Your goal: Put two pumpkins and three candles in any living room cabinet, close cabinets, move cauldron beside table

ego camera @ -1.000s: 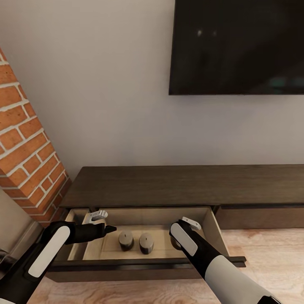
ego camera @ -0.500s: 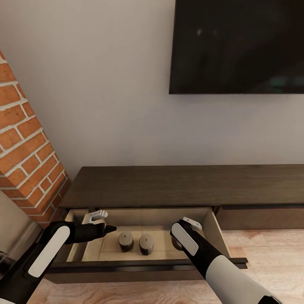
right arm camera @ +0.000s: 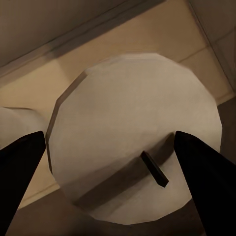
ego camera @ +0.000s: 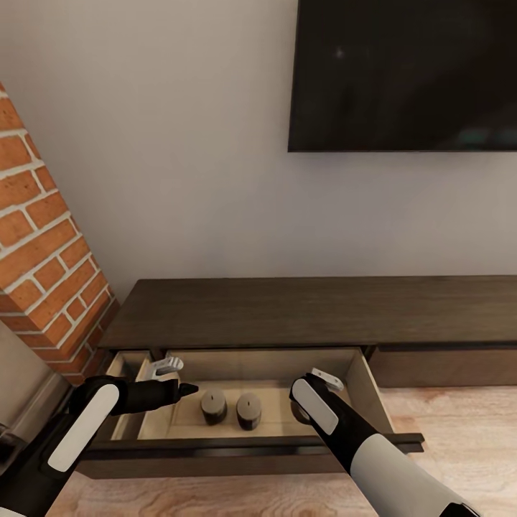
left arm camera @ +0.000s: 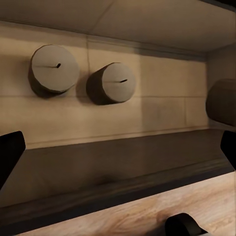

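Cabinet [ego camera: 316, 312]: dark-brown wood grain, matt, smooth slab top. Open drawer [ego camera: 273, 370]: interior of pale, light-toned wood, matt, with faint panel seams. Candles [ego camera: 213, 406]: matt beige-grey, wax-like, faceted sides, flat tops each with a short dark wick. Third candle [right arm camera: 137, 157]: same dull, smooth finish at close range. Floor [ego camera: 459, 431]: light wood planks, slight sheen. Wall column [ego camera: 43, 258]: rough red brick, pale mortar. Screen [ego camera: 402, 72]: glossy black, faint reflections. Arm shells look like smooth black and white plastic, possibly semi-gloss.

Open from above: pulled-out dark-brown wood-grain cabinet drawer [ego camera: 237, 451]. Blocked mid-floor by two stubby beige-grey candles [ego camera: 214, 406]. Bare pale floor left of those, a third candle to the right.
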